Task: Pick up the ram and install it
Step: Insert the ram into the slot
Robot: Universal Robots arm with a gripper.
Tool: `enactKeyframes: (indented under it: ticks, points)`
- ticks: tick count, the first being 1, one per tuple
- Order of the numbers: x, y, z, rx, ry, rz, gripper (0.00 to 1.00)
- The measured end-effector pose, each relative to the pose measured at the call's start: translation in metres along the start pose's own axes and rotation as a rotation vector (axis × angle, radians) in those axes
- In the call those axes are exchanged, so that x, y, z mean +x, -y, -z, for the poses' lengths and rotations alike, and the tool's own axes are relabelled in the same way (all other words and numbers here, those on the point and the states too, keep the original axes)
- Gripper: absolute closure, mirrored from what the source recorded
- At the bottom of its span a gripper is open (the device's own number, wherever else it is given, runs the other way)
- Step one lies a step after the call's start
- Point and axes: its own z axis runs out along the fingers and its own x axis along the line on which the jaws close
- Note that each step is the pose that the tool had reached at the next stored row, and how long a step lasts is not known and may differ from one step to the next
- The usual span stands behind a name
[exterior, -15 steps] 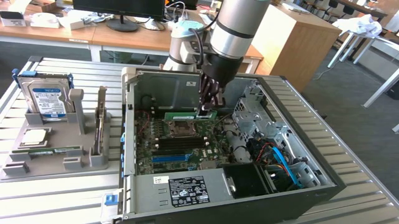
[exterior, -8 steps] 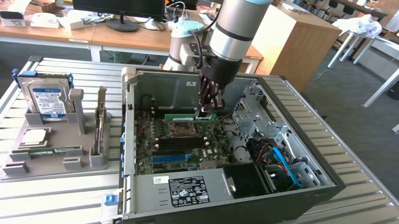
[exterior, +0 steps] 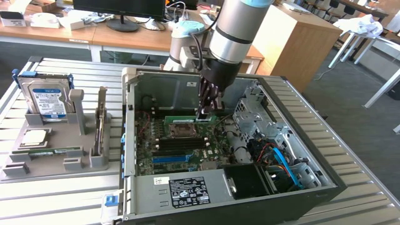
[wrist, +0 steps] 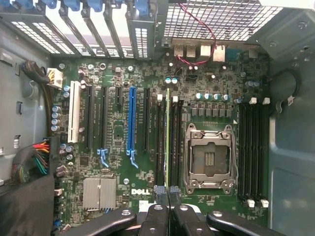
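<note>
My gripper [exterior: 205, 114] reaches down into the open computer case [exterior: 128, 140] and is shut on the ram [exterior: 183, 119], a thin green stick held by its upper edge. In the wrist view the ram [wrist: 168, 132] appears edge-on between my shut fingertips [wrist: 158, 192], running along the black memory slots [wrist: 160, 142] right beside the empty processor socket [wrist: 208, 157]. I cannot tell whether it is seated in a slot or just above it. A second ram stick [exterior: 53, 151] lies on the grey holder [exterior: 56, 164] outside the case.
The holder also carries a blue-labelled hard drive [exterior: 47, 99] and a square silver processor [exterior: 34, 137]. Inside the case are more memory slots [wrist: 253, 152], a blue expansion slot [wrist: 131, 118], a drive cage [exterior: 256, 117], cables [exterior: 281, 159] and the power supply [exterior: 187, 190].
</note>
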Motion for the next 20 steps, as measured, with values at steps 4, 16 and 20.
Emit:
enactKeyframes:
  ticks: [4,16,20]
  points:
    - [0.000,0.0001,-0.0024,0.0000,-0.0001,0.000,0.89]
    - [0.000,0.0005,-0.0091,0.0000,0.0000,0.000,0.89]
    - [0.000,0.0006,-0.0115,0.0001,0.0000,0.000,0.89]
